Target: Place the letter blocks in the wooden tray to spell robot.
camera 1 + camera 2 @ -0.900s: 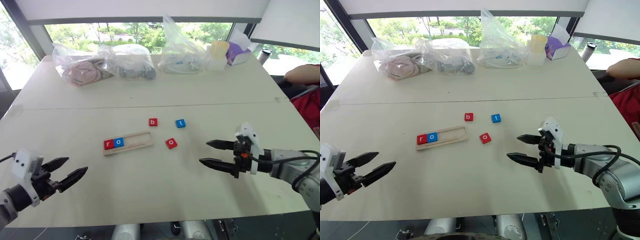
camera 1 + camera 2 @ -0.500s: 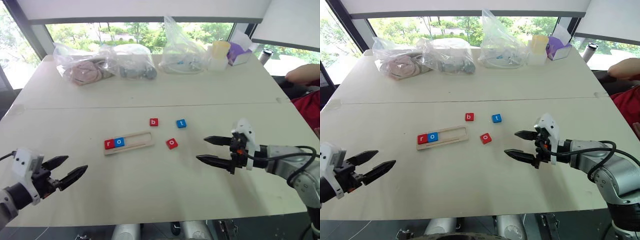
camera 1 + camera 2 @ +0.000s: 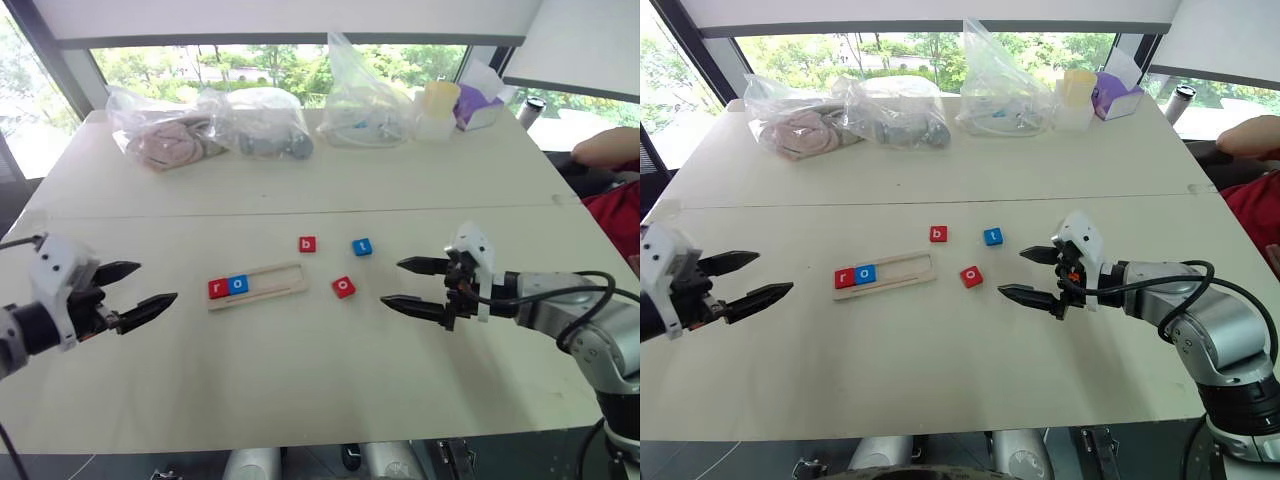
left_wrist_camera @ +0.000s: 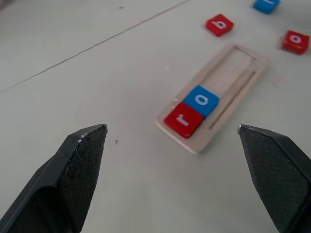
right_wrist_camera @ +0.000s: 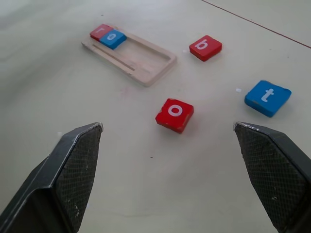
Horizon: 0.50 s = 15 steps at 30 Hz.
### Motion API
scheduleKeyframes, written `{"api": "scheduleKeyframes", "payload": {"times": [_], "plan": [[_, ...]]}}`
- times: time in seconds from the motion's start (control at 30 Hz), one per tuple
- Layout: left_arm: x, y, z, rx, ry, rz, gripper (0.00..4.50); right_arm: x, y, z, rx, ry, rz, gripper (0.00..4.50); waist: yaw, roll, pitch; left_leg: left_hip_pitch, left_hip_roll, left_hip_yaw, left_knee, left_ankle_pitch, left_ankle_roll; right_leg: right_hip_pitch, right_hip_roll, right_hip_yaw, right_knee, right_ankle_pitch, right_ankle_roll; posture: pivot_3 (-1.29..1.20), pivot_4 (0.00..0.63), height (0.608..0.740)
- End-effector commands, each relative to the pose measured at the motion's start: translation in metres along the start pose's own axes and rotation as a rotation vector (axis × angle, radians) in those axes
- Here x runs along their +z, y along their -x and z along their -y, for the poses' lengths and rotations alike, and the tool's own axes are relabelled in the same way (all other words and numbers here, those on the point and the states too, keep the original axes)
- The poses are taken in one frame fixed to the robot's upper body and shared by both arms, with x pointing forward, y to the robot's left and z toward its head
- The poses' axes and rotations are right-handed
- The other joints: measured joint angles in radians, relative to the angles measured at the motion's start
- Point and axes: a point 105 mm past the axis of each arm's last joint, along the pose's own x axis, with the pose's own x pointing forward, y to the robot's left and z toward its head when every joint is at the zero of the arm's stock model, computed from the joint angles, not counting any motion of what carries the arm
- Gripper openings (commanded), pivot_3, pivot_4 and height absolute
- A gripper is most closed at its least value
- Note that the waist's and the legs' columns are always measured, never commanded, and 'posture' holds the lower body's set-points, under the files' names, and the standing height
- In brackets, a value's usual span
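The wooden tray (image 3: 275, 285) lies mid-table with a red "r" block (image 3: 218, 289) and a blue "o" block (image 3: 238, 284) at its left end. Loose on the table to its right are a red "b" block (image 3: 307, 244), a blue "t" block (image 3: 362, 246) and a red "o" block (image 3: 344, 287). My right gripper (image 3: 400, 283) hovers open just right of the red "o", holding nothing. Left of the tray, my left gripper (image 3: 148, 285) is open and empty, pointing toward it.
Clear plastic bags (image 3: 210, 125) with contents line the table's far edge, beside a cup (image 3: 438, 108) and a purple tissue box (image 3: 478, 105). A person's arm (image 3: 605, 150) rests at the far right. A seam (image 3: 300, 212) crosses the tabletop.
My right gripper has moved left toward the loose blocks. My left gripper has risen and moved toward the tray. No block has moved.
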Motion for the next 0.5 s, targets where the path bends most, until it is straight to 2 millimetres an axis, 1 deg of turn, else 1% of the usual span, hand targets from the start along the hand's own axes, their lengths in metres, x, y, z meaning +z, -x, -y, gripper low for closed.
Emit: {"api": "scheduleKeyframes", "payload": {"times": [0.03, 0.07, 0.1, 0.17, 0.27, 0.5], "plan": [[0.000, -0.024, -0.007, -0.089, -0.122, -0.043, 4.50, 0.016, -0.006, -0.019, 0.063, 0.037, 0.036, 4.45, 0.003, 0.001, 0.000, 0.000, 0.000, 0.000, 0.000, 0.000, 0.000, -0.001, 0.000, 0.000, 0.001, 0.000, 0.000, 0.00, 0.150, 0.740], [-0.002, -0.036, -0.007, -0.135, -0.165, -0.058, 4.50, 0.018, -0.009, -0.028, 0.102, 0.033, 0.042, 4.45, 0.005, 0.001, 0.001, 0.000, -0.001, -0.001, 0.000, 0.000, 0.000, -0.001, 0.001, 0.000, 0.002, 0.000, 0.000, 0.00, 0.150, 0.740], [-0.004, -0.043, -0.007, -0.166, -0.190, -0.066, 4.50, 0.019, -0.012, -0.034, 0.128, 0.028, 0.045, 4.45, 0.004, 0.002, 0.001, 0.000, -0.001, -0.001, 0.001, 0.000, 0.000, -0.001, 0.002, 0.000, 0.003, 0.000, 0.000, 0.00, 0.150, 0.740], [-0.013, -0.054, -0.007, -0.219, -0.246, -0.105, 4.50, 0.020, -0.015, -0.043, 0.154, 0.035, 0.043, 4.45, 0.001, 0.002, 0.001, 0.000, 0.000, -0.001, 0.001, 0.000, 0.000, -0.001, 0.002, 0.000, 0.004, 0.000, 0.000, 0.00, 0.150, 0.740], [-0.025, -0.072, -0.007, -0.307, -0.277, -0.129, 4.50, 0.020, -0.019, -0.056, 0.188, 0.043, 0.042, 4.45, -0.002, 0.002, 0.001, 0.000, 0.000, 0.001, 0.000, 0.000, 0.000, -0.002, 0.001, 0.001, 0.004, 0.001, -0.001, 0.00, 0.150, 0.740], [-0.035, -0.105, -0.010, -0.428, -0.313, -0.132, 4.50, 0.012, -0.028, -0.063, 0.178, 0.054, 0.031, 4.45, 0.004, 0.001, 0.001, -0.001, -0.001, 0.001, 0.003, 0.000, 0.000, -0.003, 0.001, 0.001, 0.009, 0.001, 0.000, 0.00, 0.150, 0.740]]}}
